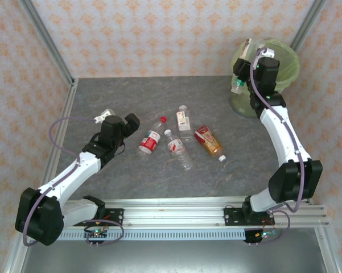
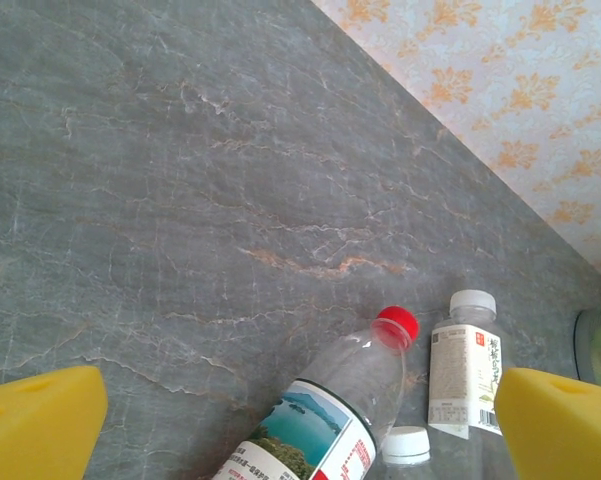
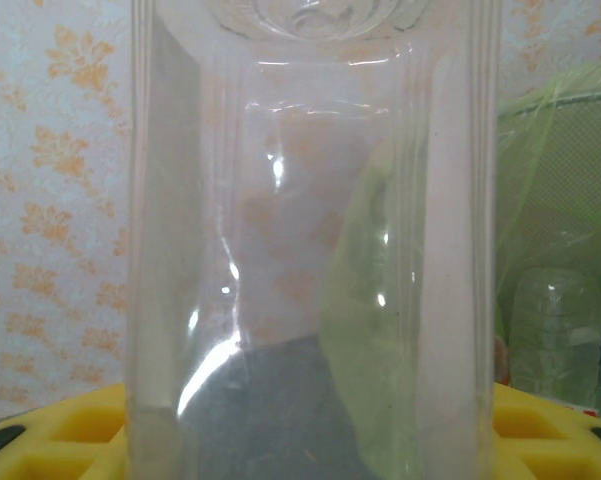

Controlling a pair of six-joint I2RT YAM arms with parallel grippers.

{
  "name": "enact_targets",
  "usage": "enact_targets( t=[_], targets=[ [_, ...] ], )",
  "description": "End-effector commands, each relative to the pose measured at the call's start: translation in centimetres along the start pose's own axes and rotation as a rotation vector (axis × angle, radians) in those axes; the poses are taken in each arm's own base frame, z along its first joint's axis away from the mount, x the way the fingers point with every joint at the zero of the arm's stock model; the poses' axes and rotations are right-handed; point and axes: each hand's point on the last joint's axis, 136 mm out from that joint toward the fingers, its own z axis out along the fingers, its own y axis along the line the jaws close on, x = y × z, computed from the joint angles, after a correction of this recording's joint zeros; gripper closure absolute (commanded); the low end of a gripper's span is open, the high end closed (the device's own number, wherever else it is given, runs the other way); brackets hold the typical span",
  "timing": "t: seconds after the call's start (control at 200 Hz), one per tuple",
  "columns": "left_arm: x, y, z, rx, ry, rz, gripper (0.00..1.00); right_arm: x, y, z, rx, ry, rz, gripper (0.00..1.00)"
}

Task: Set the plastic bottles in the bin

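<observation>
Top external | grey table (image 1: 159, 176), floral walls (image 1: 159, 34) | left fingers (image 2: 35, 420) wide-open | right fingers (image 3: 70, 430) gripping bottle (image 3: 310, 250)

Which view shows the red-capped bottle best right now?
Top external. It shows the whole red-capped bottle lying flat, from cap to base, with its red label visible. The left wrist view shows the bottle closer up, with cap, neck and label sharp, but the frame cuts off its base.

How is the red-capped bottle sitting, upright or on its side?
On its side. The red-capped bottle lies flat on the table, its cap pointing away from the arms' bases.
</observation>
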Motion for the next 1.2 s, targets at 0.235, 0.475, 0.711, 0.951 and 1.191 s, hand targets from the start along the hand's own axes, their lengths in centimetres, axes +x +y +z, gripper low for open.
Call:
enact_targets(
  t=[0.235,0.475,0.711,0.951,1.191],
  targets=[
    [-1.6,-0.9,-1.5,0.041,-0.047,0.012,0.00,-5.9,-2.7,2.1,0.138,-0.122,-0.023,1.00],
    [-1.5,-0.7,-2.1,0.035,-0.038,0.021,0.00,-8.5,-6.2,3.7,0.352,-0.241,-0.114,1.00],
    [-1.3,-0.2,-2.4,0.030,-0.038,0.005,0.00,-10.3,-10.2,4.0,0.499,-0.313,-0.029,0.98],
    [-1.0,0.3,-2.5,0.016,-0.031,0.009,0.00,-10.0,-13.5,4.3,0.584,-0.337,0.003,0.96],
    [-0.8,0.6,-2.4,-0.001,-0.025,0.016,0.00,-6.9,-16.2,6.7,0.674,-0.201,-0.170,0.92]
  ],
)
